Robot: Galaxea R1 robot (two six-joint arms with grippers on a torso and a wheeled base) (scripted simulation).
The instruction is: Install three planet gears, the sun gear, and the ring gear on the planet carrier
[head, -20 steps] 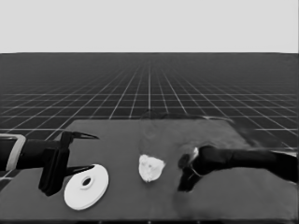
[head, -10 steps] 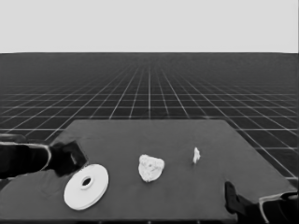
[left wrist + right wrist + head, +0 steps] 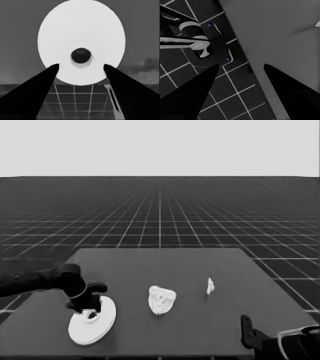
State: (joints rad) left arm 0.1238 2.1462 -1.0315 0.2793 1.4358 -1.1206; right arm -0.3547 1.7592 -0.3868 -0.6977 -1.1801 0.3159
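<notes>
Step in hand, as I judge it: left pincer [image 3: 91, 312] taking up the larger round part [image 3: 92, 322] at the left front of the desk [image 3: 200, 320]; a good grasp wants both fingers closing squarely around the centre hole, disc kept level for seating on the smaller round part with its gears [image 3: 161, 299] at desk centre. Left arm reaches in low from the left, pincer released, fingers [image 3: 40, 82] spread either side of the centre hole; right pincer [image 3: 240, 75] parked open off the desk's right front corner
</notes>
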